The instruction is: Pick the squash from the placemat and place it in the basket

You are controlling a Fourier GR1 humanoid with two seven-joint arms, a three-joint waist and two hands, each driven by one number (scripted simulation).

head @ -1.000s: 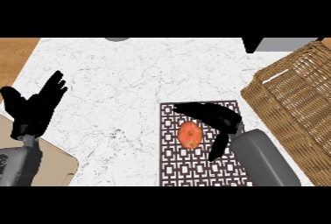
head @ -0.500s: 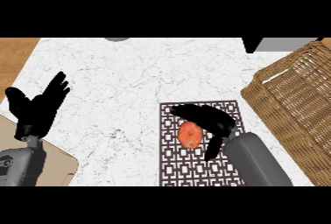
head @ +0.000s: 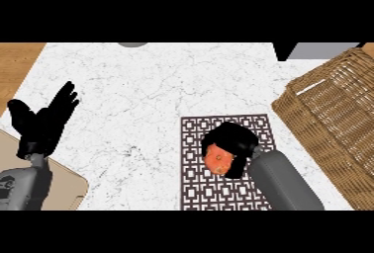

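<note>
While the left hand (head: 45, 121) rests open at 9 o'clock, the right hand (head: 232, 143) curls over the squash (head: 219, 160) on the placemat (head: 219, 192), seemingly securing it for lifting toward the basket (head: 332, 111) at 2 o'clock.

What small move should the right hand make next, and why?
Probably lift: the right hand is curled round the squash, which seems to lie on the placemat, and the basket stands further right.
</note>
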